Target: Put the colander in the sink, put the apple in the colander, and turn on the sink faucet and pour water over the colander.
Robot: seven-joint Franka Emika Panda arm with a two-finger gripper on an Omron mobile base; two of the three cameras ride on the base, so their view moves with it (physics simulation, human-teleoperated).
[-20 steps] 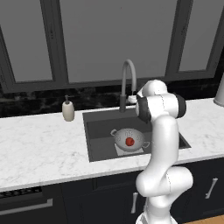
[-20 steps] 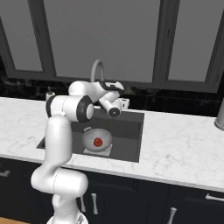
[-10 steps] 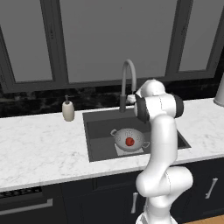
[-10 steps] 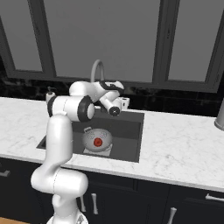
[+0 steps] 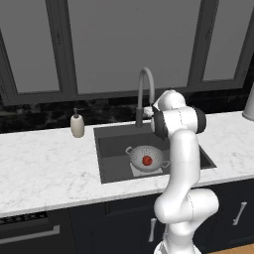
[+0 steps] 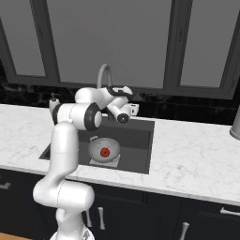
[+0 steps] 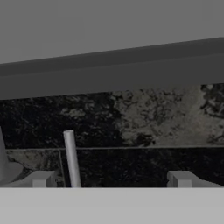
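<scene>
We note the colander (image 5: 147,158) sitting at the bottom of the sink (image 5: 111,163), toward the middle of the basin, with the apple (image 5: 147,160) inside it. The first two steps look done; what remains, by our judgement, is turning on the water.

The end effector (image 6: 132,109) hovers at the back edge of the sink, just beside the base of the sink faucet (image 5: 144,94). In the hand view its two finger tips (image 7: 40,179) stand spread wide apart with nothing between them, and a thin pale upright rod (image 7: 71,159), likely the faucet handle, rises near one tip against the dark marbled backsplash (image 7: 144,118). We cannot tell whether any tip touches it.

Risks from here, as we judge them:
- The rod sits off to one side of the open jaws, not centred, so a push could glance off or miss the handle.
- The spout's arc reaches over the back of the basin; if it does not end above the colander, water would fall on the sink floor instead.
- A wide swing of the arm along the back edge of the table (image 5: 44,168) could knock the soap dispenser (image 5: 77,124) that stands near the sink's far left corner.

Brands, labels, writing: none legible on any object in these views.
</scene>
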